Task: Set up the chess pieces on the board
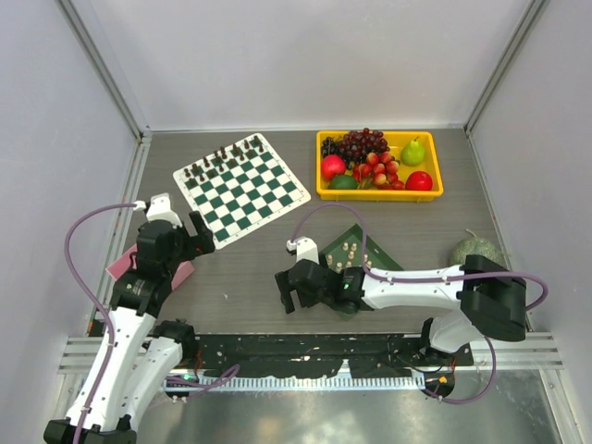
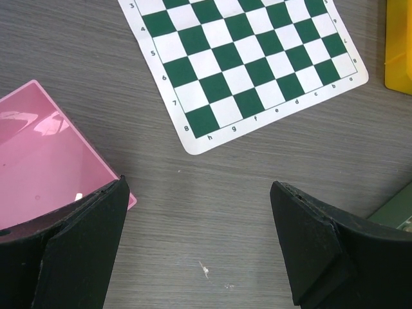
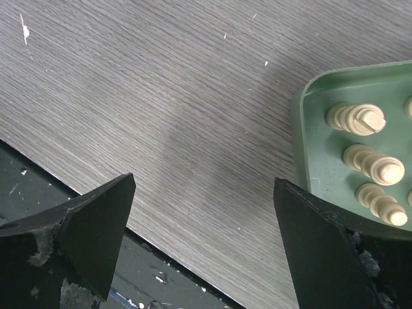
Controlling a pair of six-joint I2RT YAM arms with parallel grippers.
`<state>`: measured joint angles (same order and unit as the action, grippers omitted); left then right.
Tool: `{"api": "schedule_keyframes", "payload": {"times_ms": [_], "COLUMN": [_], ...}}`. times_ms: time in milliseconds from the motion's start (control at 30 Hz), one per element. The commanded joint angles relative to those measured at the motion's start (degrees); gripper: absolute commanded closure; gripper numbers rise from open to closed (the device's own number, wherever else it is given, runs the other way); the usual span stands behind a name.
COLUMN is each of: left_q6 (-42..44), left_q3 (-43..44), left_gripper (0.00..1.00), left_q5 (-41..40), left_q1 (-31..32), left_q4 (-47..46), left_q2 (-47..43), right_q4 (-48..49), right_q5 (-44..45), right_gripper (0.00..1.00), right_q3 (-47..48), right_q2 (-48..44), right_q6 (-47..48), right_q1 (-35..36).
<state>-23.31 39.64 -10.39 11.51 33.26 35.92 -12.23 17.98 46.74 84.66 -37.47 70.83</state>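
Looks like a robot lab: white panel walls (image 1: 305, 55) around a grey desk (image 1: 245, 273), two robot arms (image 1: 407, 287) bolted to a metal rail (image 1: 546, 356).

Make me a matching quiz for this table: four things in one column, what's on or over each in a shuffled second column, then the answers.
1. board
2. green tray
3. yellow bin
4. pink tray

A. fruit
B. cream chess pieces
C. dark chess pieces along its far edge
D. left arm partly over it

Pairs: 1-C, 2-B, 3-A, 4-D
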Motion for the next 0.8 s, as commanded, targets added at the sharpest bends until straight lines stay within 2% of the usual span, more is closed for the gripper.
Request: {"api": "schedule_keyframes", "payload": {"times_ms": [0,767], "left_q6": [1.0,-0.2], "left_q3": [0.0,-0.4], "left_gripper": [0.01,0.01], "left_q5": [1.7,6.5], "left_q1": [-0.3,-0.3], "left_q4": [-3.0,-5.8], "left_q2": [0.7,5.7], "right_q4": [-0.9,-0.4], "right_q5": [3.3,2.0], "right_gripper": [0.05,0.04], "right_q3": [-1.4,-4.8], "right_q2": [-3.6,-6.2], "right_q6": [1.7,9.4], "right_q1": [0.1,-11.6]}}
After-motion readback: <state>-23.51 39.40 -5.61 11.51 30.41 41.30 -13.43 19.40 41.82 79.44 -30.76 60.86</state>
